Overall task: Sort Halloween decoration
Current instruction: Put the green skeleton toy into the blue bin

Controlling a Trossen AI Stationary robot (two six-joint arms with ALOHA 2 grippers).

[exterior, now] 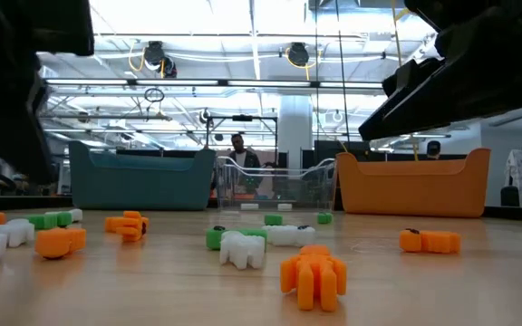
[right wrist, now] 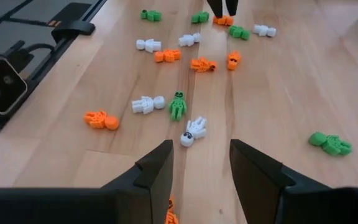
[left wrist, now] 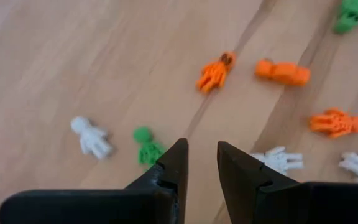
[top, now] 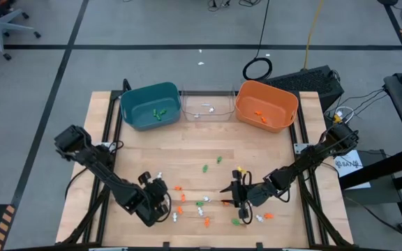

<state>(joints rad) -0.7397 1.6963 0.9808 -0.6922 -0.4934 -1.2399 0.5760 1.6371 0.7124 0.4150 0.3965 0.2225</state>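
The trinkets (top: 204,204) are lying scattered along the bench's (top: 145,153) front edge, between the two grippers. The left gripper (top: 165,204) is hovering over their left end, fingers (left wrist: 173,163) narrowly parted and holding nothing. The right gripper (top: 233,192) is hanging at their right end, fingers (right wrist: 157,168) partly open, empty.

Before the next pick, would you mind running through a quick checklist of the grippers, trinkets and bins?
1. Left gripper empty, fingers apart: ok.
2. Right gripper empty, fingers apart: ok.
3. Trinket within the left gripper's reach: green figure beside one finger, not between them: not ok.
4. White skeleton ahead of the right gripper: ok.
5. Teal bin, clear bin, orange bin upright at the far edge: ok.
6. Arms apart: ok.
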